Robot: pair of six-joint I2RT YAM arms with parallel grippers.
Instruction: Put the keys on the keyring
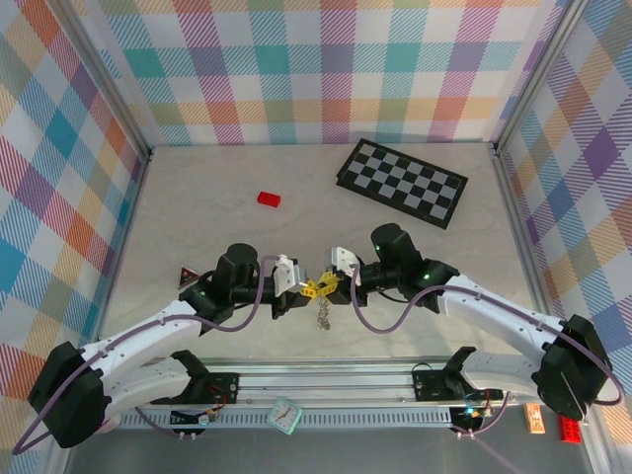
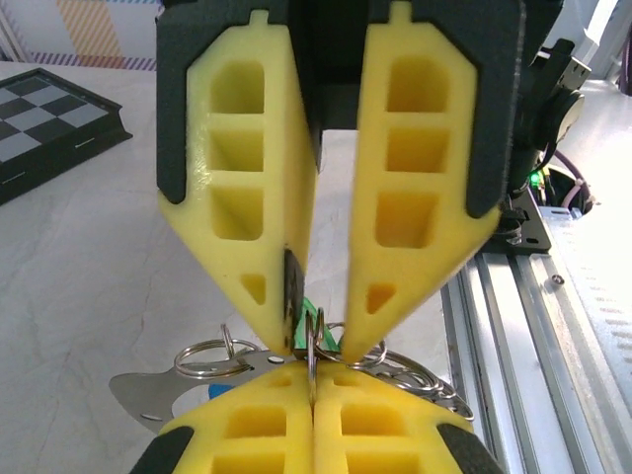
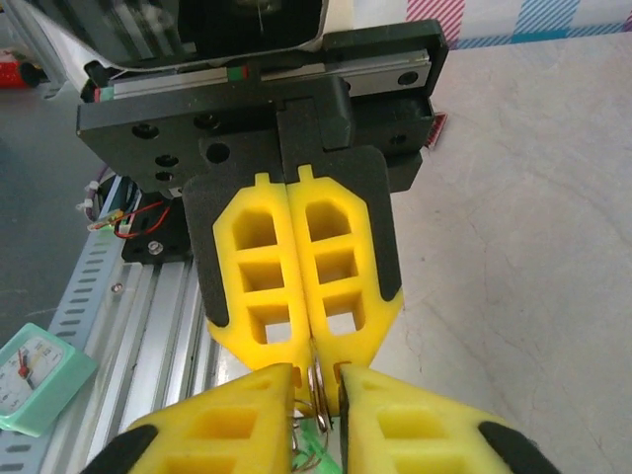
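Left gripper (image 2: 313, 375) clamps the floppy keyring (image 1: 323, 314) at its tips, right gripper (image 3: 316, 375) sits barely parted round the slippery-looking dark key (image 2: 312, 316): gripped, can't tell; take its head.

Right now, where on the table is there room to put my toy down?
Bare table lies left of the red block, and between the block and the checkerboard. Between the checkerboard and the right arm is free too. It's crowded in the front middle, where the left gripper and right gripper meet at the keyring.
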